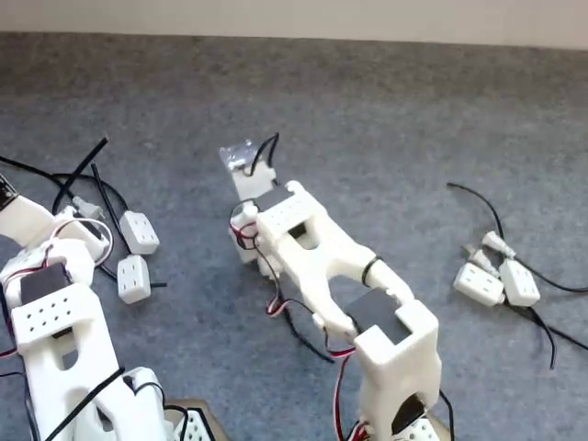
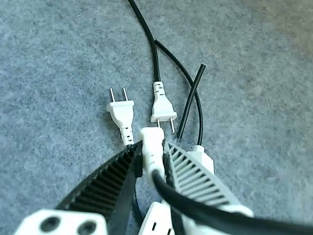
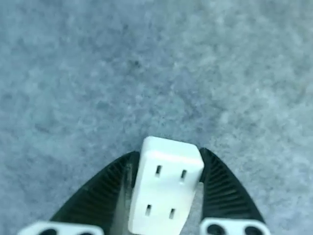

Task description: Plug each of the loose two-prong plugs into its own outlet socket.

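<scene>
left gripper (image 2: 152, 145) is pinching a white connector (image 2: 150, 156), jaws closed down to its width. A thick black cord (image 2: 195, 206) is running off it toward the camera. Can't tell whether it's a plug body or a socket end.

Left wrist view is giving the detail here. Plug 1 (image 2: 121, 113) is lying on the carpet (image 1: 386, 119) with prongs pointing away from the gripper. Plug 2 (image 2: 163, 108) is lying just beside it, prongs pointing back at the connector and nearly touching it, its black lead (image 2: 154, 63) running away. The high view isn't resolving either plug's direction.

High view is adding the layout. Socket A (image 1: 139, 231) and socket B (image 1: 133, 278) are sitting near each other at 9 o'clock on the table, just beside the left arm, with black cables looping around them. A second group is sitting at 3 o'clock, well apart from both arms. In it, socket C (image 1: 478, 284) and socket D (image 1: 520, 281) are touching, with plug 3 (image 1: 497, 244) at their 12 o'clock.

right gripper (image 3: 168, 155) is clamping a white block (image 3: 165, 188) by its two sides, jaws open only as far as its width. Right wrist view is showing two slot pairs on the face toward the camera. In the high view that gripper (image 1: 246, 170) is sitting near table centre, toward 11 o'clock, with the block hardly readable. Can't tell whether the block is touching the carpet.
</scene>
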